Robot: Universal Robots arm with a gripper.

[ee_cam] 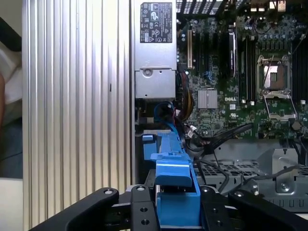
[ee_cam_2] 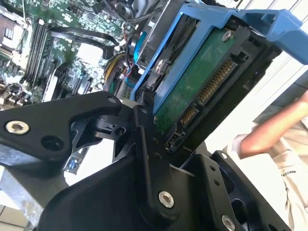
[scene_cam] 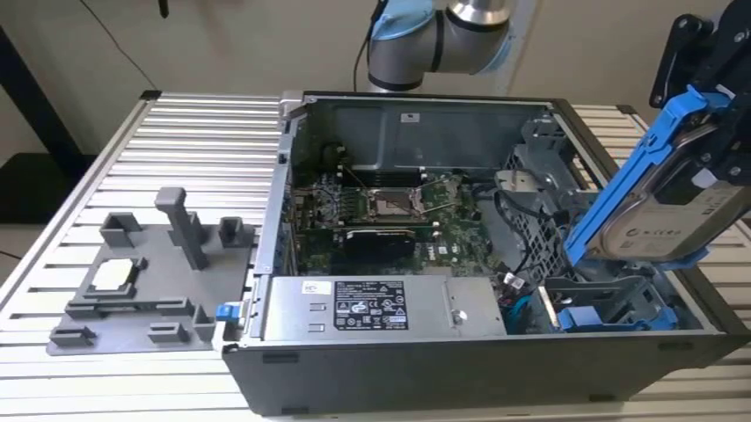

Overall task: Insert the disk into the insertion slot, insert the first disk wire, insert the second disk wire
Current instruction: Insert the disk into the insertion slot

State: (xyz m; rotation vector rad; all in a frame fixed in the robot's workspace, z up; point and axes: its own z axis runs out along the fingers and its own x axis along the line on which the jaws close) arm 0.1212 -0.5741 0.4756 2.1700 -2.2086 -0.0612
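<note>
Black linkage arms stand either side of a blue frame in the first wrist view. The gripper (ee_cam: 176, 208) is clamped on the disk (ee_cam: 174, 185), holding it by its carrier. In the exterior view the disk hangs steeply tilted, label face outward, over the exterior view's right end of the open computer case (scene_cam: 388, 374). It is well above the insertion slot (scene_cam: 604, 294) in the grey drive cage and touches nothing.

To do this step well, the tilt probably has to come out first, so that the carrier's long edges run parallel to the cage walls before any descent. The second wrist view shows the green board and its connector strip at one end. That end should finish where the loose cables (scene_cam: 513, 283) beside the power-supply box (scene_cam: 369, 308) can reach it.

A second blue carrier (scene_cam: 583, 318) already sits in the cage, so the disk must go to the free bay. That bay's mouth is partly hidden, and its exact line is hard to judge. A slow, straight entry with a firm grip should avoid snagging cables.
</note>
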